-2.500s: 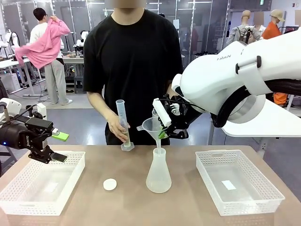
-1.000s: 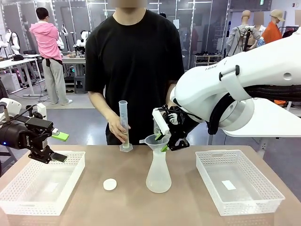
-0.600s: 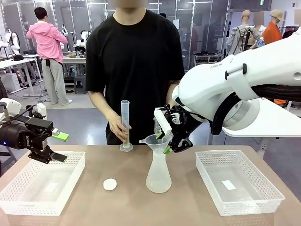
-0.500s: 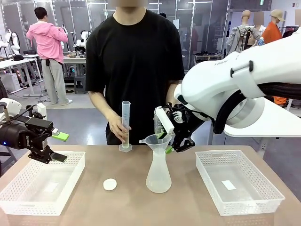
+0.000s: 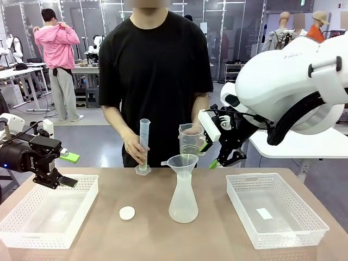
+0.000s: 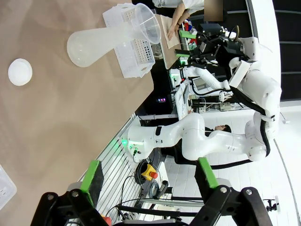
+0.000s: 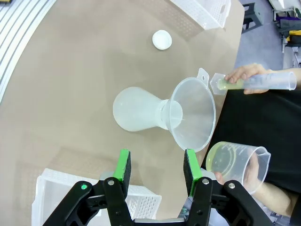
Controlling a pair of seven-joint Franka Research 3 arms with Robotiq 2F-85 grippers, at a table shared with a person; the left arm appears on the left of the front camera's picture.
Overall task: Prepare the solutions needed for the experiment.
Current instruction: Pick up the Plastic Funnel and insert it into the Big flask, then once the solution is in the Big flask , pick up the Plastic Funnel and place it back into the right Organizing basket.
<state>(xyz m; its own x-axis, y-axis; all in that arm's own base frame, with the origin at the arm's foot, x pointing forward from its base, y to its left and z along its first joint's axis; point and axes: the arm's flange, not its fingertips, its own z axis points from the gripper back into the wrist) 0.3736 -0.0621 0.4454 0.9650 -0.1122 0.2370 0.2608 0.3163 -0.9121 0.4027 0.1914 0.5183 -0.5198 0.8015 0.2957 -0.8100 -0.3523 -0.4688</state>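
Here R gripper (image 5: 210,155) hangs clear of funnel (image 5: 182,162) rim — flask (image 5: 183,204) mid-table.

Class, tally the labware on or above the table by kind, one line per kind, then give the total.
white mesh baskets: 2
conical flask: 1
funnel: 1
graduated cylinder: 1
measuring beaker: 1
round white cap: 1
Total: 7
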